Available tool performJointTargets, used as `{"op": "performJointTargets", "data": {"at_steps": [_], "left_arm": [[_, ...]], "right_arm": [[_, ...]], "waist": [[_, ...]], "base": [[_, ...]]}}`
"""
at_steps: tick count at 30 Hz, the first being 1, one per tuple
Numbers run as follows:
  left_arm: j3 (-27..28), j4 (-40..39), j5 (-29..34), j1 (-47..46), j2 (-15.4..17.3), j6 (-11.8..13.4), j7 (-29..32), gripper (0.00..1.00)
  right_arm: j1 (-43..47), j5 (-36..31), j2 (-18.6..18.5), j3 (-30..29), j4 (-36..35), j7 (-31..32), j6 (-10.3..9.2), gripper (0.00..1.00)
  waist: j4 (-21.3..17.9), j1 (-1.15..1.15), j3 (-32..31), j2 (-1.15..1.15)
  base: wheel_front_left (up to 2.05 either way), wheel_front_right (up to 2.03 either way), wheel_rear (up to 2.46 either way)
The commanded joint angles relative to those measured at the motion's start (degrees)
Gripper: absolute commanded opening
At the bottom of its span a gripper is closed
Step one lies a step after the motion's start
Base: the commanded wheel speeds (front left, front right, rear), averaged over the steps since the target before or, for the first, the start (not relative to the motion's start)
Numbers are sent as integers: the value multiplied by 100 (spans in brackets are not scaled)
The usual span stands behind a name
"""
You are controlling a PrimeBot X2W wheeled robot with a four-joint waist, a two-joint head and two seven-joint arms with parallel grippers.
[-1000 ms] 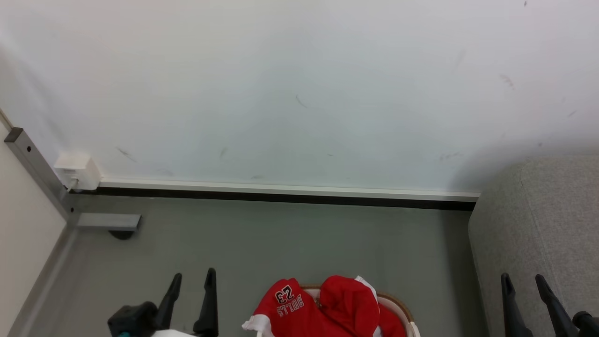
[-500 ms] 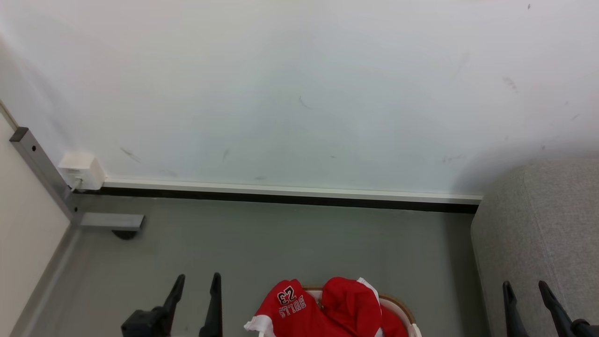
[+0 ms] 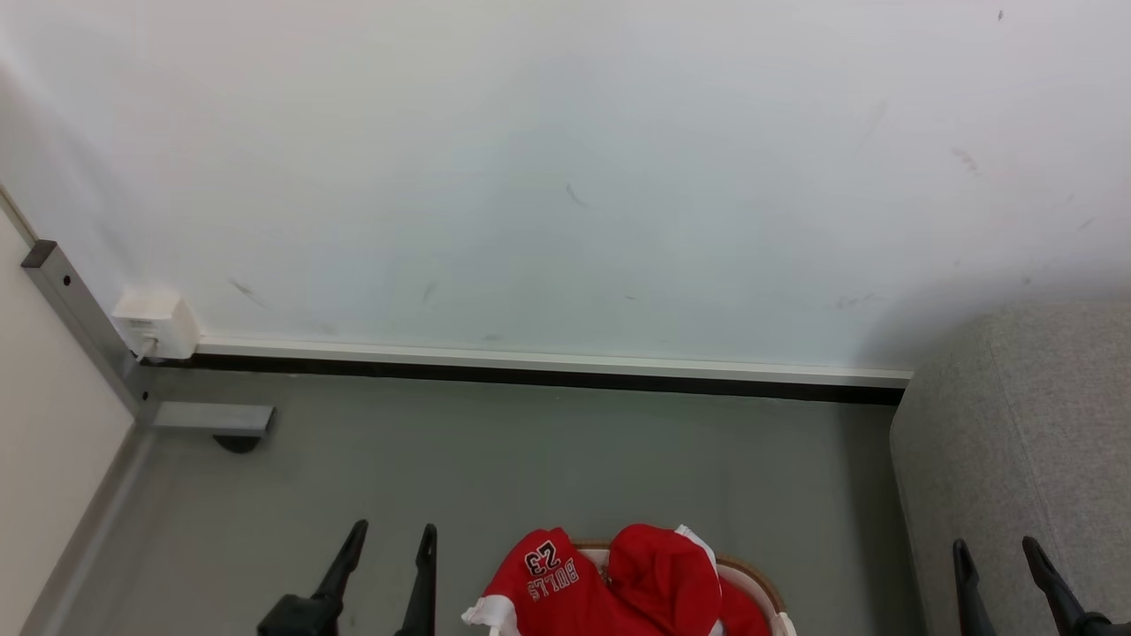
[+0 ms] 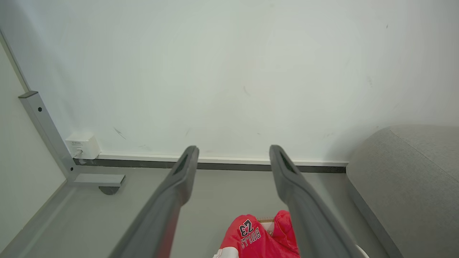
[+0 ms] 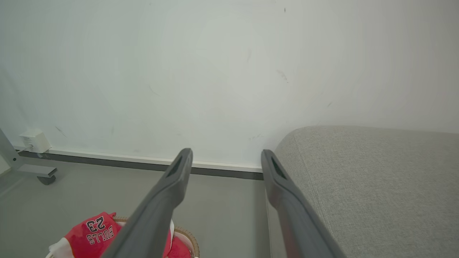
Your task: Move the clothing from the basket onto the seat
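Observation:
Red clothing (image 3: 618, 583) with white trim, one piece lettered "BULLS 23", is heaped in the basket (image 3: 751, 574) at the bottom centre of the head view; just the basket's brown rim and a bit of white wall show. The clothing (image 4: 256, 234) also lies low between the fingers in the left wrist view, and the clothing (image 5: 89, 233) sits at lower left in the right wrist view. My left gripper (image 3: 393, 533) hangs open just left of the basket, empty. My right gripper (image 3: 997, 548) is open and empty in front of the light-grey seat (image 3: 1025, 442).
A white wall with a dark skirting strip (image 3: 530, 371) runs across the back. A white socket box (image 3: 155, 322) and a grey metal frame post (image 3: 79, 327) with a foot stand at the left. Grey floor (image 3: 530, 459) lies between the basket and the wall.
The left gripper has shifted right, toward the basket. The right gripper has dropped slightly. Both stay open. The clothing has not moved.

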Motion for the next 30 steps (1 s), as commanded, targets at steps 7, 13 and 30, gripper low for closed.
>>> {"op": "performJointTargets", "data": {"at_steps": [7,13,30], "left_arm": [[5,0,447,78,-9,-61,-126,100],[24,-2,685,105,-39,-92,-190,100],[-67,247,601,-507,-139,-421,-190,100]], "right_arm": [[78,-332,-52,12,14,-114,-13,100],[77,-525,-64,38,-14,-179,-14,100],[-355,-397,14,72,-307,-174,-14,100]], "waist": [[-4,0,9,0],[-62,0,54,0],[-587,0,818,0]], "base": [[0,0,0],[0,0,0],[0,0,0]]}}
